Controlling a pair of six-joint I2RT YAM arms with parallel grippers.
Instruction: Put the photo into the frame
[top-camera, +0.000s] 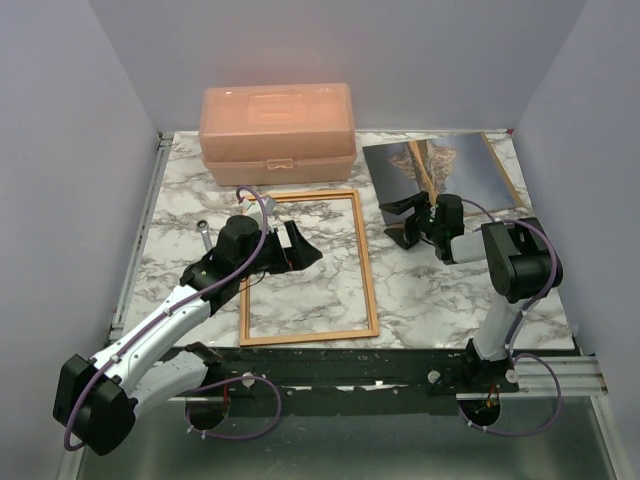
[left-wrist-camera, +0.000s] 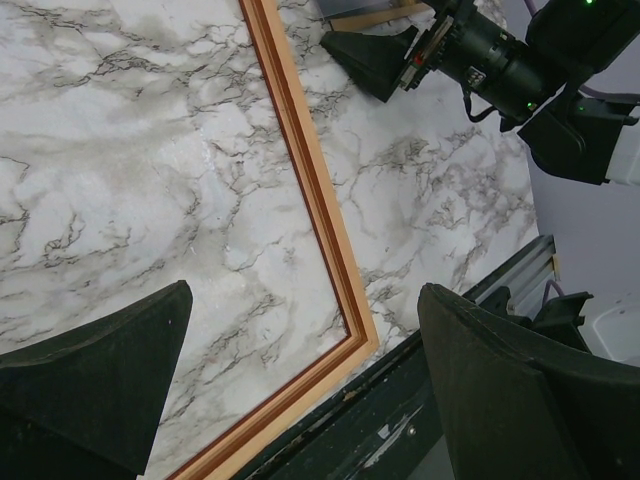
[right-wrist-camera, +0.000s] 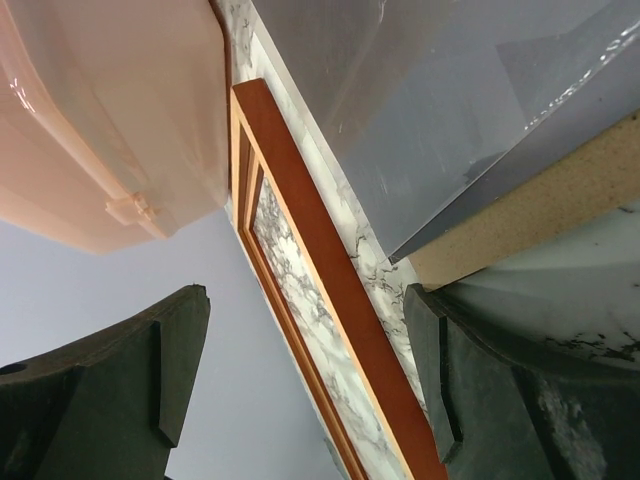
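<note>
The wooden frame (top-camera: 308, 268) lies flat on the marble table, reddish-brown with a paler outer edge (left-wrist-camera: 312, 195). My left gripper (top-camera: 300, 248) hovers open over the frame's left part; in its wrist view (left-wrist-camera: 300, 315) the frame's near right corner lies below the wide gap between the fingers. The photo (top-camera: 432, 168), a glossy grey print with a rocky streak, rests at the back right on a brown backing board (top-camera: 506, 172). My right gripper (top-camera: 401, 222) stands open at the photo's near left corner, nothing between its fingers. In the right wrist view the photo (right-wrist-camera: 450, 110) and the board's corner (right-wrist-camera: 545, 210) sit beside the right finger.
A peach plastic box (top-camera: 277, 134) stands at the back, just behind the frame's far edge, also large in the right wrist view (right-wrist-camera: 100, 110). A small metal piece (top-camera: 203, 230) lies left of the left arm. A dark rail (top-camera: 400, 362) runs along the table's near edge.
</note>
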